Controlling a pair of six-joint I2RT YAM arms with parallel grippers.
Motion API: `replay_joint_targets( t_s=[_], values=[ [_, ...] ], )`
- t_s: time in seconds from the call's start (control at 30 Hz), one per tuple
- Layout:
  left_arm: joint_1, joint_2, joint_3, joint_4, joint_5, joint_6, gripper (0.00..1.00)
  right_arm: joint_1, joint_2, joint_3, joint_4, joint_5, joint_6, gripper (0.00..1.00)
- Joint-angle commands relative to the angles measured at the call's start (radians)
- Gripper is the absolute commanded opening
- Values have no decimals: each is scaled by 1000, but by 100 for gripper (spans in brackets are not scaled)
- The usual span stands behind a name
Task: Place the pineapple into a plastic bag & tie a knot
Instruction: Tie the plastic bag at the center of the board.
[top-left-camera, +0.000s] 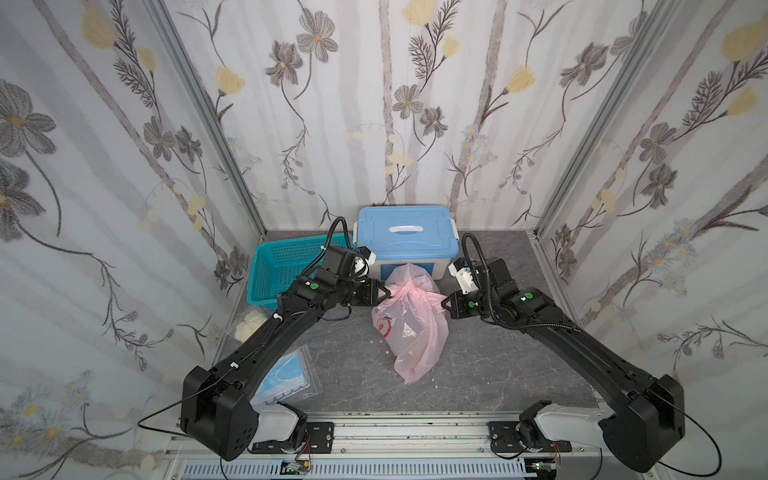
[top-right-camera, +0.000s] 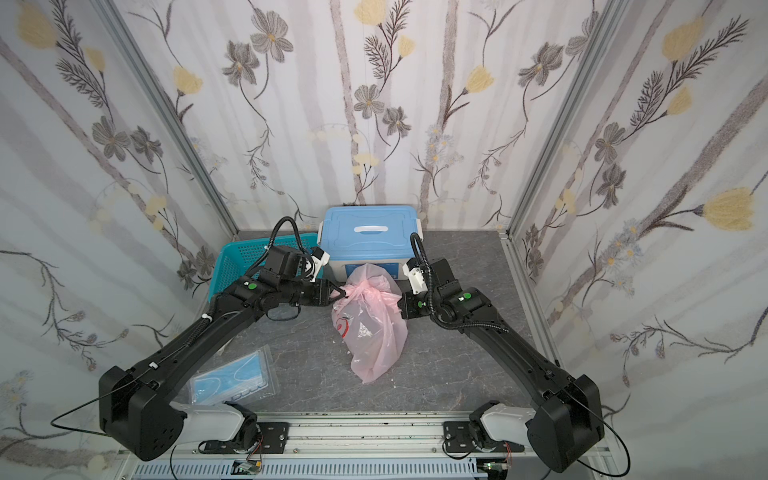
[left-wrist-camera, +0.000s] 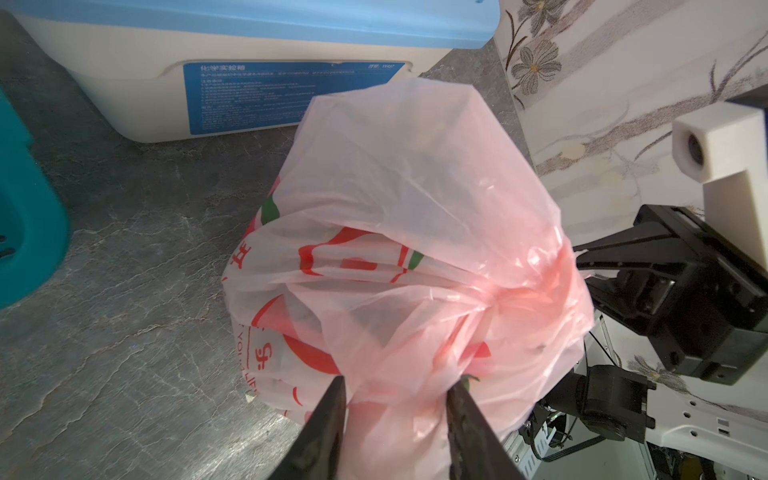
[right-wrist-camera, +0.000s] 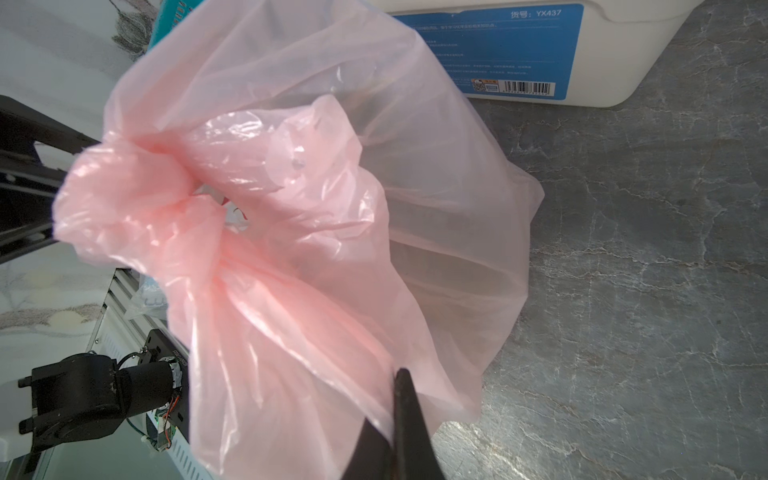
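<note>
the box (right-wrist-camera: 615, 50) carries a blue label (right-wrist-camera: 498, 45) headed 化学实验箱, reading 货号: yx437. the plastic bag (top-left-camera: 409, 332) lies just in front of the box, its knot (top-left-camera: 405, 293) at the end nearest the box. the right gripper (right-wrist-camera: 395, 395) is pinched together on the bag's film. the left gripper (left-wrist-camera: 397, 382) stands partly apart, with film filling the gap; clamped or not, i cannot tell.

Top views high overhead, wrist views close, sharing plastic bag (left-wrist-camera: 395, 208)
</note>
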Motion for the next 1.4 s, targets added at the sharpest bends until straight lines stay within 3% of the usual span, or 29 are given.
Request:
replay_joint_targets(
  t_s=[0.0,0.17,0.33,0.47,0.6,0.77,1.03,1.23,1.37],
  values=[
    [0,1,17,34,22,-13,27,0,5,0,27,-9,-10,0],
    [-4,-9,33,23,14,-12,1,1,3,-7,25,-7,-12,0],
    [-33,-22,77,1,-68,12,0,-2,-8,-24,21,10,-12,0],
    [-72,-39,114,-56,-287,22,0,-22,-23,-38,-18,104,27,0],
    [-89,-75,69,-68,-469,-21,0,-49,-68,-76,-31,187,74,0],
    [-95,-127,-36,-53,-604,-85,0,-73,-105,-119,-57,262,102,0],
    [-108,-120,-208,23,-603,-183,0,-86,-101,-179,-58,279,104,0],
    [-124,-89,-241,62,-590,-198,0,-90,-79,-187,-41,263,104,0],
    [-127,-55,-196,106,-511,-140,0,-90,-96,-178,35,108,58,0]
  ],
)
